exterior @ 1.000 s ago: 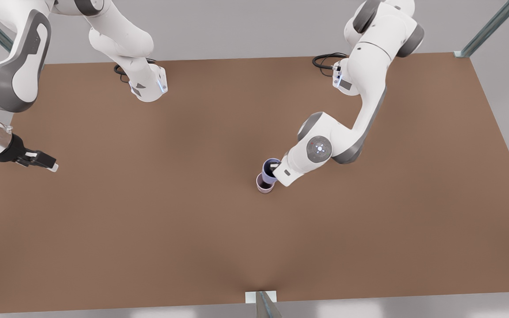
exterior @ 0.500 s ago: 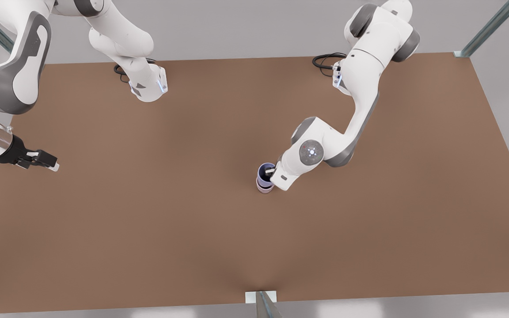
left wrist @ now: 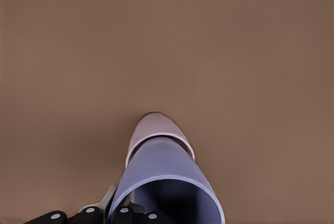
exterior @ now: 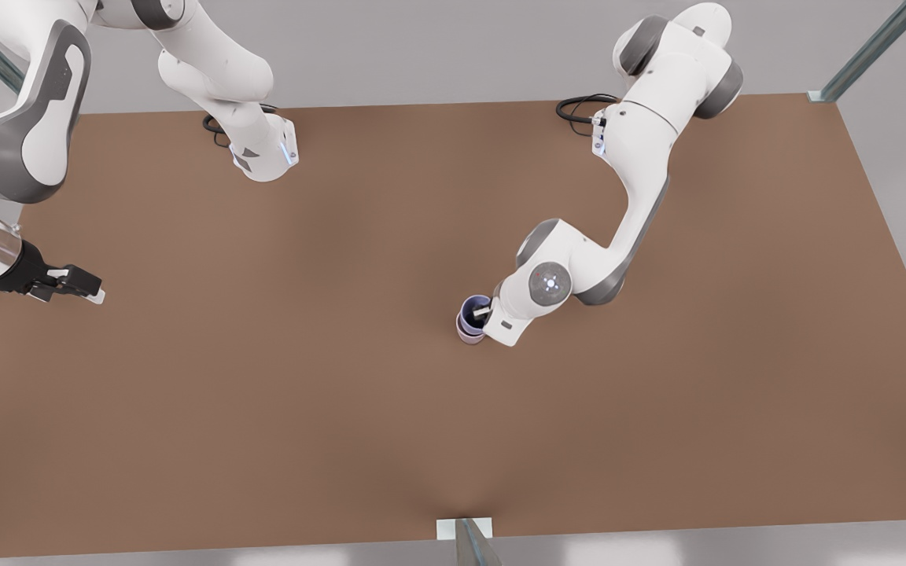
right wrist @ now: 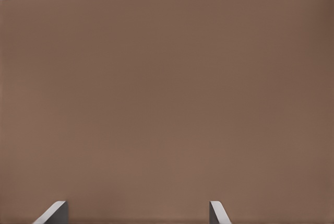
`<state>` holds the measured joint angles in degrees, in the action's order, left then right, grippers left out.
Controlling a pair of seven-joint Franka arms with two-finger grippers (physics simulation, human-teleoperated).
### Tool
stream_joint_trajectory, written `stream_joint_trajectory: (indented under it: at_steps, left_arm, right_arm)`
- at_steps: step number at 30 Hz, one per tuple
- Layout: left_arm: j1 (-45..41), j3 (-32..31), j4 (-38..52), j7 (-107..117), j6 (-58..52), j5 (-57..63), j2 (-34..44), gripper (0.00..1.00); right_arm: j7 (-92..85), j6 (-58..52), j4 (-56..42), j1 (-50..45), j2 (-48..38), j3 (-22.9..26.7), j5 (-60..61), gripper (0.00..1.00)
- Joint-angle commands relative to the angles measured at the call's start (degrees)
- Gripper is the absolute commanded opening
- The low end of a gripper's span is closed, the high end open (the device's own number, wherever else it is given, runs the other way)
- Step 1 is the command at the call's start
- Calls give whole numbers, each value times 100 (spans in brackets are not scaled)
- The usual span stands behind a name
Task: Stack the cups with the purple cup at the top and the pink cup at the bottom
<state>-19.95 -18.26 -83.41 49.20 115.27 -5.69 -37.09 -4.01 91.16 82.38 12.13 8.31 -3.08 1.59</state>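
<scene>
1. The pink cup (exterior: 469, 333) is mostly hidden by the purple cup (exterior: 472, 311) nested in it; a pale mauve band is seen below the periwinkle wall.
2. The stack stands near the middle of the desk (exterior: 343, 393), well away from every edge.
3. The left gripper (exterior: 485, 314) has its jaws clamped on the purple cup's rim.
4. The right gripper (exterior: 90, 296) is held waiting over the desk's edge at the front view's left, jaws apart.
</scene>
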Motion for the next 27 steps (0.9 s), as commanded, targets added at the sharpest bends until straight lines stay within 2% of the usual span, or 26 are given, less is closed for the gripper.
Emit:
stream_joint_trajectory:
  at_steps: [1, 2, 14, 15, 16, 17, 23, 25, 27]
  left_arm:
    - [0, 6, 1, 283, 22, -11, 0, 24]
    - [0, 6, 1, 274, 14, -2, -8, 31]
    - [0, 6, 9, 274, 22, 7, -44, 34]
    - [0, 6, 18, 274, 14, 7, -44, 42]
    - [0, 6, 27, 265, 13, 15, -44, 75]
    - [0, 6, 27, 283, 13, 24, -26, 100]
    - [0, -2, 352, 388, -232, 68, 62, 100]
    - [9, 50, 817, 327, -926, 121, 106, 100]
    - [62, 454, 1020, -735, -1621, 279, 404, 100]
  right_arm:
    - [-171, -2, -3, 8, -5, 0, 8, 100]
    - [-171, -2, -3, 8, -5, -8, 8, 100]
    - [-171, -10, -3, 8, -14, 0, 8, 100]
    - [-171, -2, -3, 8, -5, -8, 0, 100]
    - [-171, -10, -3, 8, -5, 0, 0, 100]
    - [-171, -2, -3, 8, -5, 0, 8, 100]
    - [-171, -2, -3, 8, -5, 0, 8, 100]
    - [-171, -2, -3, 8, -5, 0, 8, 100]
    - [-171, -2, -3, 8, -5, 0, 8, 100]
